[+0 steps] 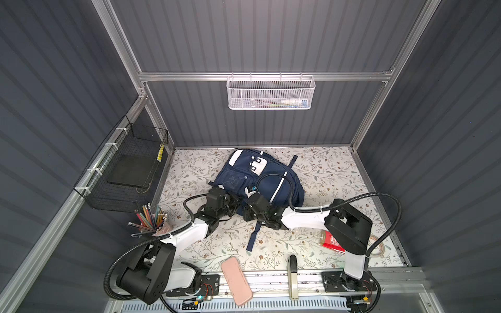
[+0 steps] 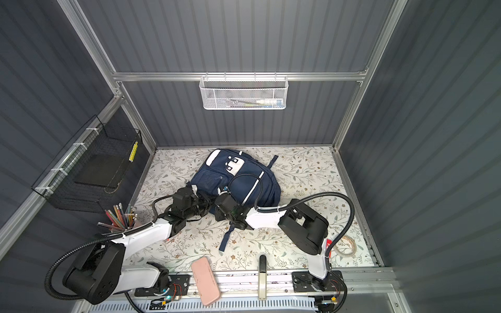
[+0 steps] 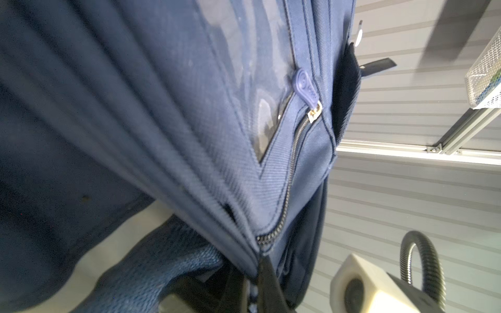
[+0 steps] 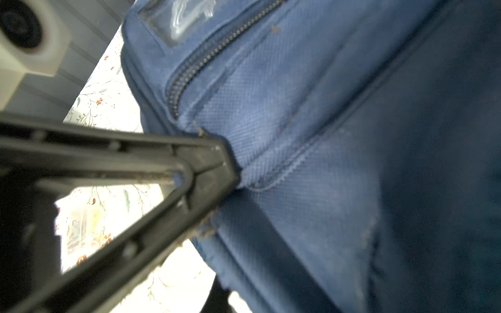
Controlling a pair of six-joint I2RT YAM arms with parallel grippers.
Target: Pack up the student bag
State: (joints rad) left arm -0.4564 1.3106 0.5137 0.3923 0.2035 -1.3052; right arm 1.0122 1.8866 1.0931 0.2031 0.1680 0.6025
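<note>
Only the wrist views show the grips. The right gripper [image 4: 230,162] is clenched on a seam of the student bag [image 4: 325,135], and the left gripper [image 3: 262,267] pinches its zipper end. Both top views hide the fingertips.

One large navy blue fabric backpack [image 1: 233,176] with white stripes and patches lies front-up, slightly skewed, on the floral worktop [image 1: 339,173], mid-width and nearer the far edge. Front pocket zipper [image 3: 294,162] shut. Near end looks lifted. Navy strap [image 1: 253,235] trails toward the near edge.

White-and-black left arm [image 1: 187,233] and right arm [image 1: 306,216] bend toward mid-frame, left pincer [image 3: 261,268] and right pincer [image 4: 229,164] both clamped on navy fabric backpack [image 1: 233,177].
</note>
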